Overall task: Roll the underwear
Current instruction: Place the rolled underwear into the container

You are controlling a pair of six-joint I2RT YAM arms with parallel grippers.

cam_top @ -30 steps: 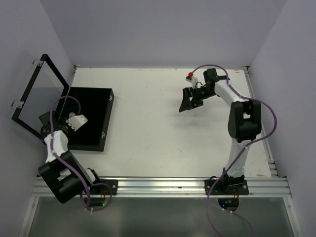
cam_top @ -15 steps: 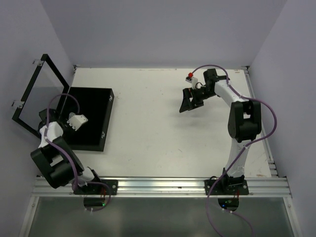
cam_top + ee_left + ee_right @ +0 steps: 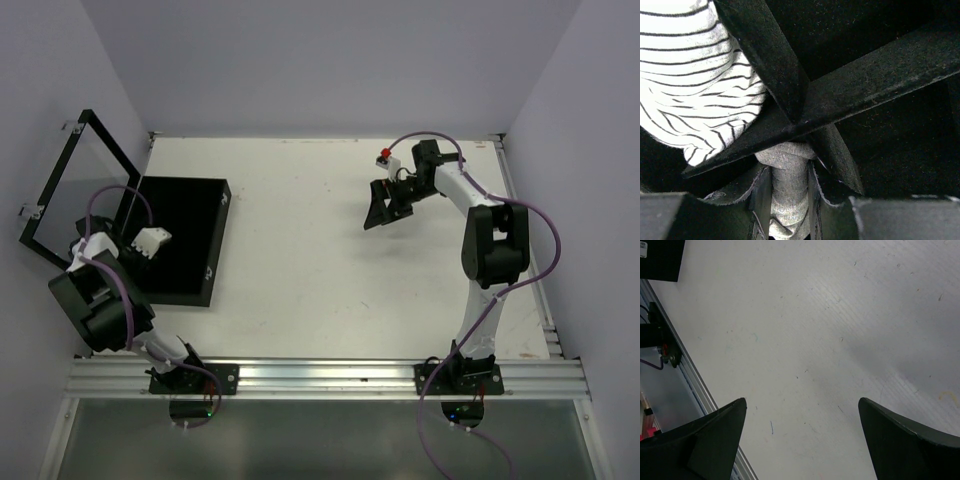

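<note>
**Left wrist view: grey underwear [image 3: 788,197] pinched inside the black box [image 3: 188,225]**

On my left wrist feed, the left end effector [image 3: 788,172] has its two fingers [image 3: 761,197] pressed onto the grey underwear. The cloth fills the narrow gap between them and runs from six o'clock up toward the middle of the frame. Its upper end bunches right beneath the spot where the box's black dividers [image 3: 805,117] cross. I cannot tell which compartment it belongs to. At ten o'clock from the grey piece, on the other side of one divider, a striped white cloth bundle [image 3: 695,75] sits pressed against that divider's wall.

On the top external feed, the box lies at the nine o'clock edge of the surface [image 3: 300,260], with its lid [image 3: 113,143] standing open toward ten o'clock. The left end effector is down over the box, so the garment it pinches is there too.

The right end effector [image 3: 380,208] hangs toward one o'clock of the surface, well apart from the box and the underwear. Its own wrist feed shows both fingers [image 3: 700,440] spread wide over bare surface. A corner of the box shows at eleven o'clock in that frame.
</note>
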